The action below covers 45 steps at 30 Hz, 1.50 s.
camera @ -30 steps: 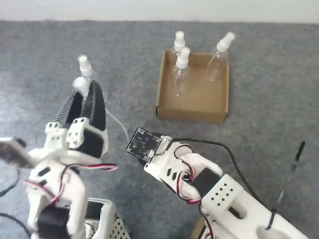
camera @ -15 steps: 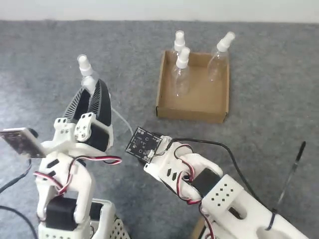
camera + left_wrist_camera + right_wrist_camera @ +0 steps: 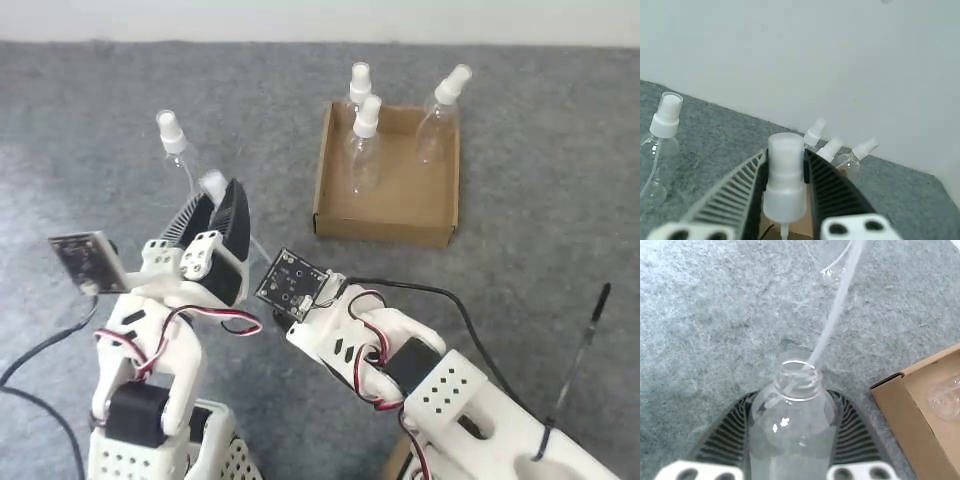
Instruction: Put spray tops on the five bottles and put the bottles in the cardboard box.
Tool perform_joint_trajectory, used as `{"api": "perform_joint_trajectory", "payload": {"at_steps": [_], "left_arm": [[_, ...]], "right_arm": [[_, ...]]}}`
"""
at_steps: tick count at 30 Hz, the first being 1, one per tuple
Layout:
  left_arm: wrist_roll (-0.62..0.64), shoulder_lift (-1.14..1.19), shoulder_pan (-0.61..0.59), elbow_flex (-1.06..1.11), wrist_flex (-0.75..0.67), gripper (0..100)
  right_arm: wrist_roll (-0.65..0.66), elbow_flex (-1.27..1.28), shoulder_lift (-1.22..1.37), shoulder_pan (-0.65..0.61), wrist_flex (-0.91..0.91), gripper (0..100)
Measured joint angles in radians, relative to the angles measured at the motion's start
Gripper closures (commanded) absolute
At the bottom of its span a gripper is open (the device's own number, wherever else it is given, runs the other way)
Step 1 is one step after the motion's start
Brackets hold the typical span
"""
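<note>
My left gripper [image 3: 785, 156] is shut on a white spray top [image 3: 785, 175] and holds it above the carpet, left of the cardboard box [image 3: 331, 170]. The top's clear tube [image 3: 838, 304] slants down into the open neck of a clear bottle [image 3: 792, 415]. My right gripper [image 3: 792, 401] is shut on that bottle. In the high view the left gripper [image 3: 213, 197] with the spray top [image 3: 213, 184] stands just beyond the right arm [image 3: 385, 350]. Three capped bottles [image 3: 365, 145] stand in the box. One more capped bottle [image 3: 173, 140] stands on the carpet behind the left gripper.
Grey carpet [image 3: 540, 220] covers the table. A thin black cable-tie end sticks up from the right arm near the right edge. The left arm's base [image 3: 150, 440] and cables fill the near left corner. A box corner [image 3: 920, 405] lies close beside the held bottle.
The left arm has swung right and nearer with the spray top, away from the standing capped bottle and toward the right arm. The right arm has barely shifted.
</note>
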Motion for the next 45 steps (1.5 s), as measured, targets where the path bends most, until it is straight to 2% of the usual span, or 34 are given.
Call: {"api": "perform_joint_trajectory", "payload": {"at_steps": [4,10,16,20,26,33,38,45], "left_arm": [[-0.003,0.000,0.003,0.000,0.028,99],[-0.097,-0.011,0.012,-0.005,0.052,99],[-0.176,-0.012,0.114,-0.005,0.080,99],[-0.195,-0.012,0.135,-0.003,0.098,99],[-0.198,-0.012,0.172,0.005,0.095,99],[-0.245,-0.012,0.255,0.037,0.072,99],[-0.261,-0.014,0.264,0.037,0.064,98],[-0.301,-0.020,0.265,0.026,0.069,79]], "right_arm": [[0.000,0.000,-0.081,0.002,0.000,99.2],[-0.005,0.005,-0.204,0.000,-0.066,99.2],[-0.005,0.020,-0.212,-0.002,-0.110,99.2],[-0.006,0.020,-0.212,0.000,-0.115,99.2],[-0.173,0.057,-0.292,0.035,-0.115,99.2],[-0.181,0.114,-0.374,0.046,-0.114,99.2],[-0.181,0.115,-0.384,0.049,-0.104,99.2],[-0.181,0.115,-0.390,0.051,-0.101,99.2]]}}
